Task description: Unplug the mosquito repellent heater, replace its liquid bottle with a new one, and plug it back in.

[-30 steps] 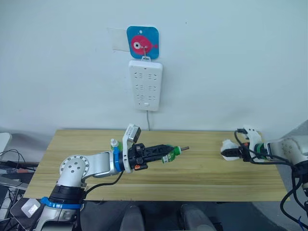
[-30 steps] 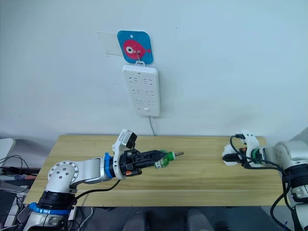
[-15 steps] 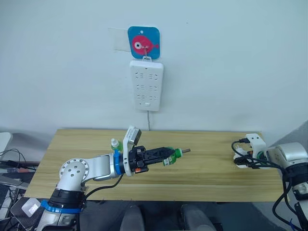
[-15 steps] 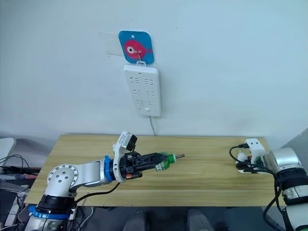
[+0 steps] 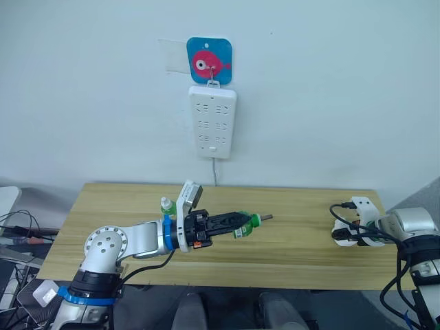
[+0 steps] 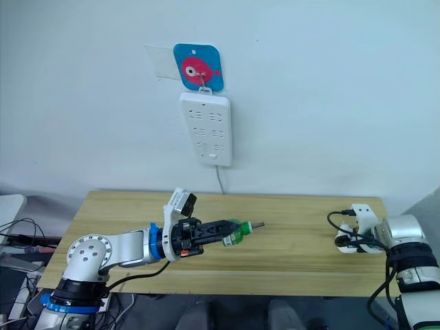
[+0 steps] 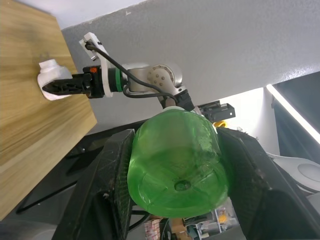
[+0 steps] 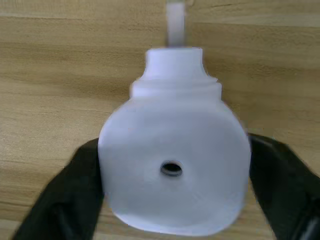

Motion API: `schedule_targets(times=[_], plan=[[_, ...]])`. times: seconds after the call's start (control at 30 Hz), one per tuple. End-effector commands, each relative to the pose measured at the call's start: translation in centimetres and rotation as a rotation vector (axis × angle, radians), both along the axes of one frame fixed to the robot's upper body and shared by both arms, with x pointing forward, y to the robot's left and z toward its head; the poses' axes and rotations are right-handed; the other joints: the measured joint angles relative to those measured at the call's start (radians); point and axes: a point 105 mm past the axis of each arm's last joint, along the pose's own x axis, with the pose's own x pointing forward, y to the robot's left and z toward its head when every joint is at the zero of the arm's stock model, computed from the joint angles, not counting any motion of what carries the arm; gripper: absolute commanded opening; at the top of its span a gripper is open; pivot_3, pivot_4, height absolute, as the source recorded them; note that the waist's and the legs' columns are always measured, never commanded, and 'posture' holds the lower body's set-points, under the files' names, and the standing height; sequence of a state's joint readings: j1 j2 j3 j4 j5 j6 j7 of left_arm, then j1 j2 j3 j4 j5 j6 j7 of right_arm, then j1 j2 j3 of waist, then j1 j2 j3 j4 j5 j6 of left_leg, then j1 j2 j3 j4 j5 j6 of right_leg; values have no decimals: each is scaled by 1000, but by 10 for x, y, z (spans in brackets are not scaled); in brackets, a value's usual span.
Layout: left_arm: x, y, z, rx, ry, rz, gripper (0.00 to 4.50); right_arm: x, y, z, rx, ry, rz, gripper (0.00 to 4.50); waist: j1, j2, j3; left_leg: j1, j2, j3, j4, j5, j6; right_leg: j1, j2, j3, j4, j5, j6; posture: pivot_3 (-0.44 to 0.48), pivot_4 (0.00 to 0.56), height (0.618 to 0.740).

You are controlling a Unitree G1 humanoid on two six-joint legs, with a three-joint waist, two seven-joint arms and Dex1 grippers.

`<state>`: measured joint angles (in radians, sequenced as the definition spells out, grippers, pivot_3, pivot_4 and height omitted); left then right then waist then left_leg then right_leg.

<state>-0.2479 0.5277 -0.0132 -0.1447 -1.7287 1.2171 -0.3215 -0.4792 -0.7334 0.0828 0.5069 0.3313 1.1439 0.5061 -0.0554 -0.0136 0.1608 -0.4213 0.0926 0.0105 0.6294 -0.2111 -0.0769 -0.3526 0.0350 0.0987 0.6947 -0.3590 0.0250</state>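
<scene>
The heater [image 8: 172, 167] is off the wall strip [image 5: 212, 122] and sits on the table [image 5: 289, 251] near its right end, w/ the R gripper letting go of it. Its two black fingers are on both sides of the white body but opening, so it's no longer pinching the heater. The round vent hole faces the R wrist cam, and the neck points away from it.

The L gripper [image 5: 230, 223] is over the middle of the table. Its fingers are squeezed on a green bottle [image 7: 177, 160], lying on its side, wick end pointing toward the right arm. A 2nd small bottle [image 5: 165, 204] stands on the table behind the L arm, near the back edge.

Step in hand, I think: the bottle swap. The heater is unplugged. I can't tell if the green bottle is the old one just taken out or the new one going in. The two hands are well apart.

Next move prob needs the R gripper to leave the heater on the table and come empty to take the green bottle from the L gripper. Later, plug back into the strip.

Vs 1 s ago: the R gripper w/ the heater has pulled back toward the robot's right and turned. It was stretched more toward the middle before. The L gripper and green bottle have stayed about the same. The cam shifted a bit too.
</scene>
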Motion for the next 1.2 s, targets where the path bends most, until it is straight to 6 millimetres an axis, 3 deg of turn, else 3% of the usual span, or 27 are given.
schedule_targets(times=[0.03, 0.2, 0.43, 0.5, 0.57, 0.7, 0.93, 1.03, 1.2], plan=[[-5, -2, 7, -20, -30, -28, 2232, 5, -3, 13, 2, -37, 6, 4478, 0, 0, 0, 0, 0, 0, 0, 0, 0, 0, 0, 0, 0, 0, 0, -39, 131, 740], [-3, -2, 5, -19, -35, -26, 2232, 13, -5, 36, -7, -98, 16, 4478, 0, 0, 0, 0, 0, 0, 0, 0, 0, 0, 0, 0, 0, 0, 0, -50, 124, 740], [0, 1, 4, -16, -58, -13, 2232, 28, 3, 88, 21, -261, 120, 4478, -2, 0, 0, 0, 0, 0, 0, 0, 0, 0, 0, 0, 0, 0, 0, -71, 123, 740], [7, 1, 8, 2, -147, 22, 2232, 39, 23, 117, 143, -376, 148, 4478, -5, 0, 0, 0, 0, 0, 0, 0, 0, 0, 0, 0, 0, 0, 0, -80, 124, 740], [16, -1, 15, 16, -257, 68, 2232, 43, 51, 147, 382, -488, 155, 4478, -11, 0, 0, 0, 0, 1, 0, 0, 0, 0, 0, 1, 1, 0, 0, -86, 126, 740], [28, -7, 16, 71, -429, 152, 2232, 30, 80, 177, 736, -590, 132, 4478, -5, 0, 0, 0, 0, 0, -1, 0, -1, 1, 0, -1, -1, 0, 0, -94, 130, 740], [51, -20, 19, 247, -936, 339, 2232, -5, 125, 179, 1113, -651, 146, 4478, -1, 0, 0, -5, 0, 1, -1, 0, -2, -1, -2, 0, -6, 1, 0, -110, 139, 740], [60, -27, 22, 264, -1050, 389, 2232, -20, 151, 176, 1158, -631, 182, 4478, -7, 0, 0, -4, 0, 3, -1, -1, -2, -2, -2, 1, -4, 1, 0, -115, 141, 740], [66, -39, 25, 267, -1125, 400, 2232, -28, 178, 175, 1225, -557, 78, 4478, -32, 0, 0, -5, 0, 1, -1, -3, 2, -2, -2, 2, -3, 0, 1, -124, 145, 740]])
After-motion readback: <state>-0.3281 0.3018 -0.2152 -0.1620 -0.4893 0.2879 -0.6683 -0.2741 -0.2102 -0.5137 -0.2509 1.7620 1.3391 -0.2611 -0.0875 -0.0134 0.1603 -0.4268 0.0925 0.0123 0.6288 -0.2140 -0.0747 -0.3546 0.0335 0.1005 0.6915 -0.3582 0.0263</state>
